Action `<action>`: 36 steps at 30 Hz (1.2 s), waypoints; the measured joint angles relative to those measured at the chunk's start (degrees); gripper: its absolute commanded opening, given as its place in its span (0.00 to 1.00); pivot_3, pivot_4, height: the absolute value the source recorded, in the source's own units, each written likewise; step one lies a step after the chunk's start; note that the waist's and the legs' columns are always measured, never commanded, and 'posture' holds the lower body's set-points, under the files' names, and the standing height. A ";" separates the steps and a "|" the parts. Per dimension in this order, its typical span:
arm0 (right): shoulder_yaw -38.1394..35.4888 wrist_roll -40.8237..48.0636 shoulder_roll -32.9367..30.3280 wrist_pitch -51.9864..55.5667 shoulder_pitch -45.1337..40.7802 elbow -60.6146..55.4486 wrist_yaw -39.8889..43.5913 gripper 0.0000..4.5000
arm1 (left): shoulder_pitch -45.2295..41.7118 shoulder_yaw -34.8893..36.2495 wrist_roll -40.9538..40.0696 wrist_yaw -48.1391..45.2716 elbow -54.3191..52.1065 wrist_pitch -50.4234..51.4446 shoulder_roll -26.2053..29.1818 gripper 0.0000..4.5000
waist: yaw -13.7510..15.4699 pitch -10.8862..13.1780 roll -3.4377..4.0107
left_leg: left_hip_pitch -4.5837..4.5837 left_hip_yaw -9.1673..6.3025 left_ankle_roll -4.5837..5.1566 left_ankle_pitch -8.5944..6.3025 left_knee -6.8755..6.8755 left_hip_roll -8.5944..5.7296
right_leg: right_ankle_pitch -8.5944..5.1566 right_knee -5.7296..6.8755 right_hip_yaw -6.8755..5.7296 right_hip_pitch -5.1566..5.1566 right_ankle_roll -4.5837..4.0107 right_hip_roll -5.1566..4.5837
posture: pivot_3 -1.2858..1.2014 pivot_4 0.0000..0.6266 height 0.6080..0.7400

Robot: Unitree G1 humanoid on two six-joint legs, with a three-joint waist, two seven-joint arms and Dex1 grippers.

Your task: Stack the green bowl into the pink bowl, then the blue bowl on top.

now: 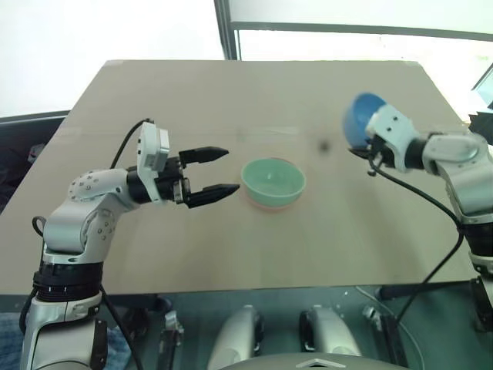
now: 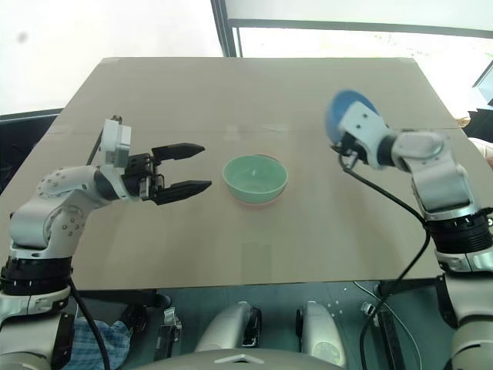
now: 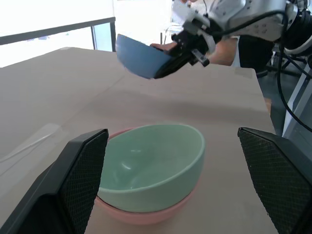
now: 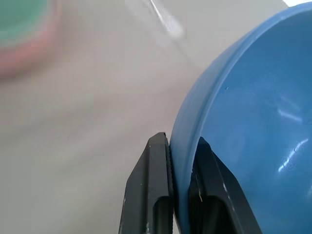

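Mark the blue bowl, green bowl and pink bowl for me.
blue bowl [image 4: 253, 122], right wrist view, inner wall.
green bowl [image 3: 151, 161], left wrist view, inside.
pink bowl [image 3: 141, 215], left wrist view, outer wall under the green one.

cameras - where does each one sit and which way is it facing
Head eyes: look forward and down over the table; both arms show.
Left wrist: looks along the open left gripper at the green bowl nested in the pink bowl.
Right wrist: looks along the right gripper, shut on the blue bowl.
Shared: all three bowls.
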 measured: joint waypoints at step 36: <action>1.71 7.04 5.12 3.97 4.70 -12.97 2.47 0.99 | 12.91 7.29 2.55 4.28 -5.15 -0.06 6.51 1.00 | 0.15 -0.04 -0.08 | -0.02 -0.01 0.01 -0.02 -0.21 -0.06 | -0.01 -0.10 0.00 -0.05 -0.02 -0.12 | 0.52 0.24 1.00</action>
